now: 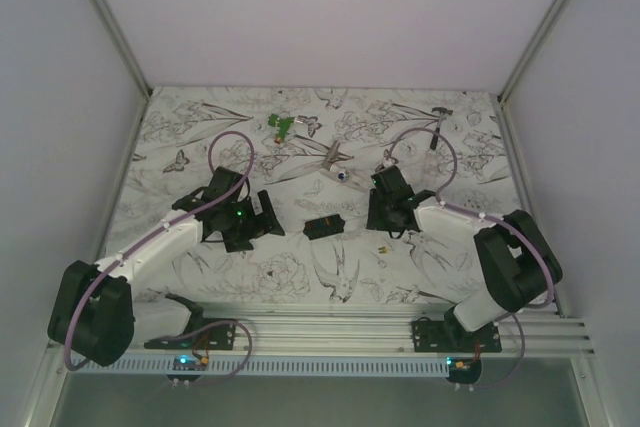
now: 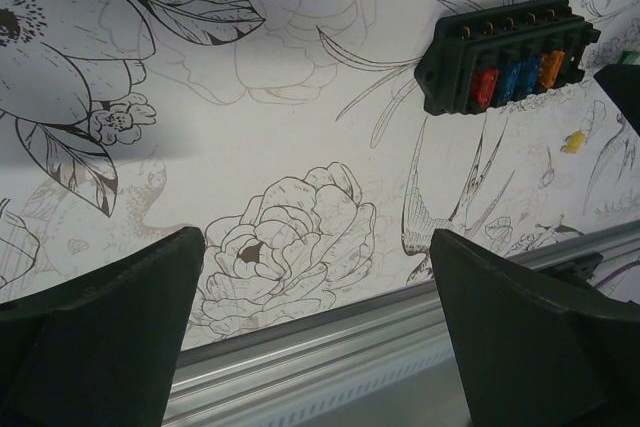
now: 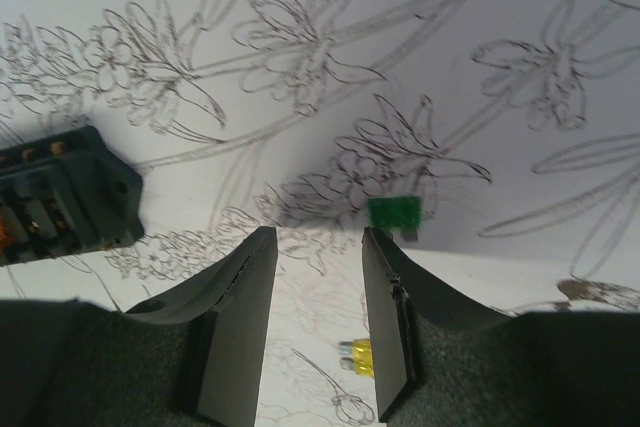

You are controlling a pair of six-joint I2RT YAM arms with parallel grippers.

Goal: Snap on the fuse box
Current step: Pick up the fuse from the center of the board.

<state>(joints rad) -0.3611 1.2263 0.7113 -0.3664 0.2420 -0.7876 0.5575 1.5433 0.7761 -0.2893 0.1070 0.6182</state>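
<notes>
Left pincer [image 2: 316, 247]: jaws stand wide apart, nothing between them, nothing held. It hangs low over the table [image 1: 200, 137], which carries a flower and bird print.

Right pincer [image 3: 318, 235]: jaws part way apart with a clear gap, table print visible through it. Nothing is gripped.

Fuse box [image 1: 323, 226]: lies on the table between the two pincers, touched by neither. In the left wrist view it sits ahead and to the right of the left pincer, well beyond the fingertips, its face showing red, blue and orange inserts in a row. In the right wrist view it sits off to the left of the right pincer, clear of the left finger, partly cut by the frame edge.

Green piece [image 3: 395, 213]: on the table just past the tip of the right pincer's right-hand finger; contact cannot be told.

Yellow piece [image 3: 358, 355]: on the table below the right pincer's gap, close to the right-hand finger.

Rail [image 2: 330, 347]: metal, runs along the front edge of the table.
</notes>
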